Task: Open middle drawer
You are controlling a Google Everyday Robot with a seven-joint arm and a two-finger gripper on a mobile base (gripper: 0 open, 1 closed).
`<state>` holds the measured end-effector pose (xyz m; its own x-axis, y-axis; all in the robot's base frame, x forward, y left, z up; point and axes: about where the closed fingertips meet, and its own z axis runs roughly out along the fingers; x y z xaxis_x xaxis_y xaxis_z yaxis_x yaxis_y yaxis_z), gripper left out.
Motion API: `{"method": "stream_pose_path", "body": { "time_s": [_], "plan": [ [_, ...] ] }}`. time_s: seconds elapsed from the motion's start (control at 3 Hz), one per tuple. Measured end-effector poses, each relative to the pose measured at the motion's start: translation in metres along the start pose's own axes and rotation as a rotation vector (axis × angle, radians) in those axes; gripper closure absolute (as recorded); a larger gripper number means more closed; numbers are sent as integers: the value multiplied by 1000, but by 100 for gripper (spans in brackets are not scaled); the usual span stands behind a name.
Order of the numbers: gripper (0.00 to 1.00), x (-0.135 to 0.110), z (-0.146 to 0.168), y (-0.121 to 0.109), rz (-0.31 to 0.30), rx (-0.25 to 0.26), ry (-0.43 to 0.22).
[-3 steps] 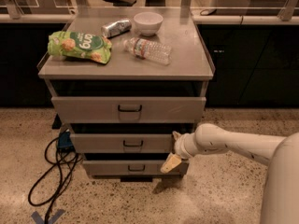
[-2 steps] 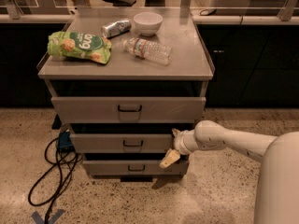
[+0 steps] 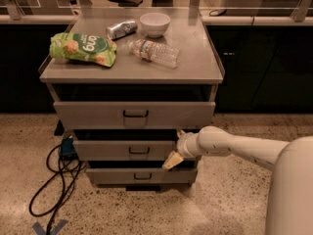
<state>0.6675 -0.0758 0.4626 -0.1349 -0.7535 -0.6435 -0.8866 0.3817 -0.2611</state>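
Observation:
The grey cabinet (image 3: 131, 75) has three drawers stacked one above the other. The middle drawer (image 3: 112, 150) has a small black wire handle (image 3: 139, 151) centred on its front and a dark gap above it. My gripper (image 3: 172, 160) is at the right end of that drawer's front, by its lower edge and well right of the handle. The white arm (image 3: 230, 145) reaches in from the right.
On the cabinet top lie a green snack bag (image 3: 83, 48), a can (image 3: 121, 29), a white bowl (image 3: 155, 23) and a plastic water bottle (image 3: 154, 53). Black cables (image 3: 56, 180) trail on the speckled floor to the left. Dark counters stand behind.
The gripper has shifted slightly left at the lower right edge of the middle drawer. The drawers have not moved.

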Motion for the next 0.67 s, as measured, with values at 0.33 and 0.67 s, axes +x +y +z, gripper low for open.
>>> {"method": "stream_pose_path", "body": {
  "time_s": [0.33, 0.67],
  "plan": [
    [0, 7, 4, 0, 12, -2, 36],
    [0, 21, 7, -2, 40, -28, 88]
  ]
}}
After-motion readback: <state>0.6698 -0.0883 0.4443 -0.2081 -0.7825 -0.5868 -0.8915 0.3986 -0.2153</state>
